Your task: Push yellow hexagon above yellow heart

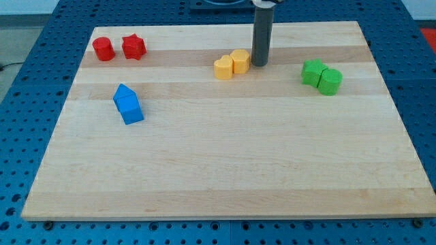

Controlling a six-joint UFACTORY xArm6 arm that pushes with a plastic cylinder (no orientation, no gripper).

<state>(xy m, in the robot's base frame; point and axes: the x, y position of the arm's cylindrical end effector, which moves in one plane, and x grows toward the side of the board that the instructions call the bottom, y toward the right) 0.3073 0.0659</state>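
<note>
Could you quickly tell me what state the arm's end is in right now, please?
No pincer here: the arm ends in a plain rod, holding nothing.
My tip rests on the board just right of the yellow hexagon, which touches the yellow heart.

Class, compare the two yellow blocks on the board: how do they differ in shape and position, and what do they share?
The hexagon has flat sides; the heart is rounded with a notch. The hexagon sits toward the view's right and slightly nearer the top; the heart sits to its left and lower. The hexagon is closer to my tip, just to its left; the heart is farther from it. Both are yellow, similar in size, and touch each other.
</note>
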